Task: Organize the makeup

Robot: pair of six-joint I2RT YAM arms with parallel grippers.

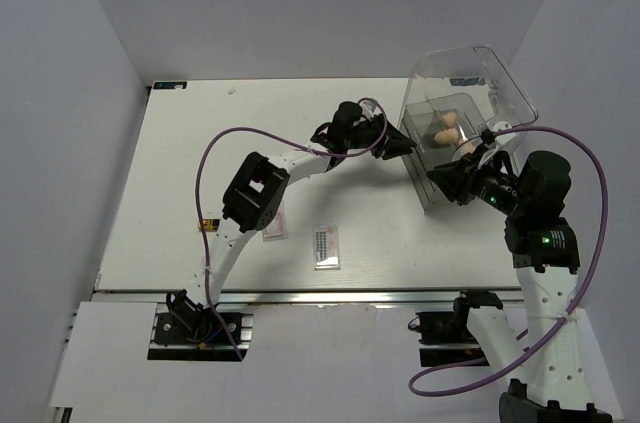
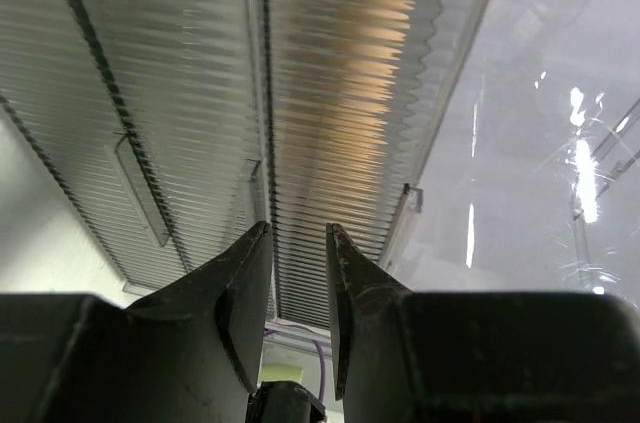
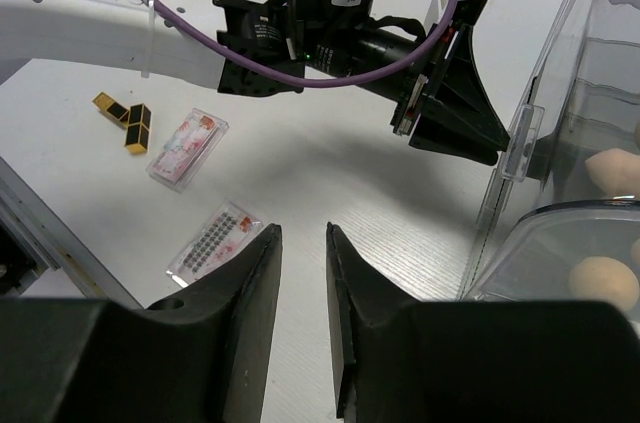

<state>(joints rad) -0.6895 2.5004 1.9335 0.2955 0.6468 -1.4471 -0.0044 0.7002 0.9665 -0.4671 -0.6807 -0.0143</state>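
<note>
Peach sponges (image 3: 603, 281), blurred behind clear box (image 1: 500, 88)

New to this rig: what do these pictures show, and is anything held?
Two white robot arms are bolted to a white table. One picture looks down from above; the others look out from each wrist. The black left fingers sit close to a large clear plastic drawer box; the right fingers hang open; neither visibly holds anything. Peach egg-shaped sponges sit inside it; a pinkish flat clear-cased palette, a dark-rowed one and two gold-and-dark-red lipstick tubes lie on the table.
</note>
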